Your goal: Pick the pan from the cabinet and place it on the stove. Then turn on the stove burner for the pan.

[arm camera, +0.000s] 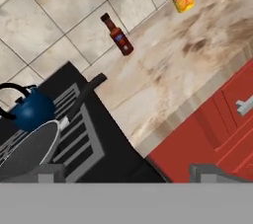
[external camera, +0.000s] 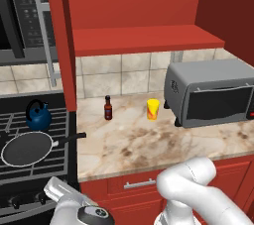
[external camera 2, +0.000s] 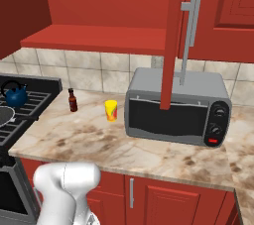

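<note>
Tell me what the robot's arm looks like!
The arm is smooth, rounded and glossy white, like fat tubes joined together. One joint has a dark round cap with a pale grey ring. The gripper ends in two small, blocky dark grey fingertips. No cables or markings show.

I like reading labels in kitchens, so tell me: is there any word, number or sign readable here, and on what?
None reads clearly.
Microwave display: yellowish digits, too blurred to read.
Microwave keypad: markings too small.
Toaster oven side mark and dials: too small.
Brown bottle label: blurred.
Yellow cup: a red-orange picture, no letters.
</note>
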Motion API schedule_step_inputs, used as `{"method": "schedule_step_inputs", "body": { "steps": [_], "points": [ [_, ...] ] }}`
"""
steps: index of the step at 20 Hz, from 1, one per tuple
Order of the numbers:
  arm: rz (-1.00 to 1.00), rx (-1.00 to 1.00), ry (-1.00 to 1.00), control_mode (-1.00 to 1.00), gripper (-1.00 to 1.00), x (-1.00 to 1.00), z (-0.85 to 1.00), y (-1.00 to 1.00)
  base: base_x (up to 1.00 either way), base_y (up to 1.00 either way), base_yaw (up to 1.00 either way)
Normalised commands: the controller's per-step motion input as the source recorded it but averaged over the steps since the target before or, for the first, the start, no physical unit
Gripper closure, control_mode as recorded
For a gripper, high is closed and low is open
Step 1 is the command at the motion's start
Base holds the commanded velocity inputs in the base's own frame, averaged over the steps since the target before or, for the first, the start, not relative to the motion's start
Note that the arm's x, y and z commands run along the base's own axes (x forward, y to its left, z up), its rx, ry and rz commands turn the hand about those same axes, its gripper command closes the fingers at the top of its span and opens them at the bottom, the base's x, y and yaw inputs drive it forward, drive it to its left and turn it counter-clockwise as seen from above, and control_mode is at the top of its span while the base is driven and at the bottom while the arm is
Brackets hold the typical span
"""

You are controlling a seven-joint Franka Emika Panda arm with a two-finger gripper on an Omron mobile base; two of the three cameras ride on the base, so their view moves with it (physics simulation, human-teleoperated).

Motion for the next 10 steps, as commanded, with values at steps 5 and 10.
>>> {"method": "schedule_step_inputs", "body": {
  "steps": [5,10],
  "points": [
    [0.0,-0.13,-0.03,-1.0,-1.0,0.0,-0.33,0.02,0.0,0.0,0.0],
    [0.0,-0.07,-0.13,-1.0,-1.0,0.0,-0.22,0.0,0.0,0.0,0.0]
  ]
}}
